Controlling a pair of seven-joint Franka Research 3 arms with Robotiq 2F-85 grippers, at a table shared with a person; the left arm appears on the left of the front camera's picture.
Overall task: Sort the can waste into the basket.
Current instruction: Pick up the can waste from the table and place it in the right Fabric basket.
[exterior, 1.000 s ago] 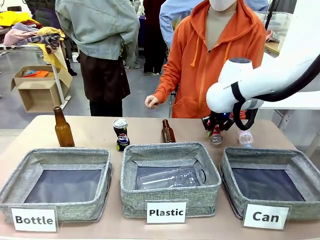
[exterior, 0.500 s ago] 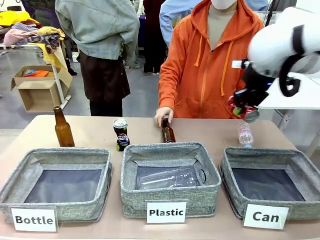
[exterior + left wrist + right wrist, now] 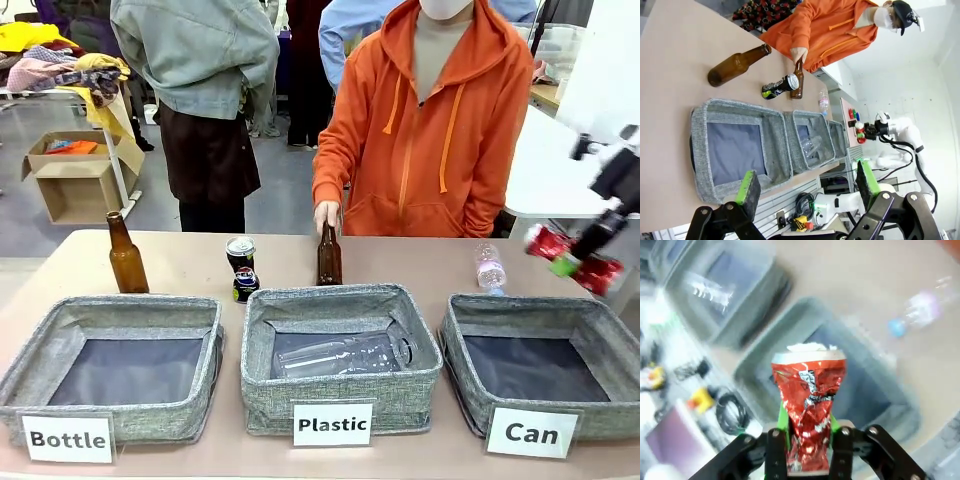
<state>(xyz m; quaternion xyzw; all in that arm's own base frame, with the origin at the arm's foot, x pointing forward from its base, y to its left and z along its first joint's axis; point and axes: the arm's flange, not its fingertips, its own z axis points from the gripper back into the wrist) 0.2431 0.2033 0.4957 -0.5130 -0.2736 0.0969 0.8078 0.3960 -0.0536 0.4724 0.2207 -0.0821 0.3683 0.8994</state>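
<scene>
My right gripper (image 3: 568, 262) is shut on the dented red can (image 3: 543, 242), holding it in the air just past the far right corner of the grey basket (image 3: 528, 306) labelled "Can". In the right wrist view the red can (image 3: 809, 385) stands upright between the fingers, with that basket (image 3: 756, 373) blurred below. A crushed dark can (image 3: 240, 252) sits behind the "Plastic" basket's left corner. My left gripper (image 3: 807, 182) hangs open and empty, well above the baskets.
A person in orange holds a small brown bottle (image 3: 328, 256) behind the "Plastic" basket (image 3: 262, 382), which contains a clear bottle (image 3: 345, 355). A taller brown bottle (image 3: 126, 258) stands behind the "Bottle" basket (image 3: 206, 380). A small plastic bottle (image 3: 489, 268) lies behind the "Can" basket.
My right arm has swung the red can up from the table's back and out to the far right. The person's hand took the small brown bottle.
</scene>
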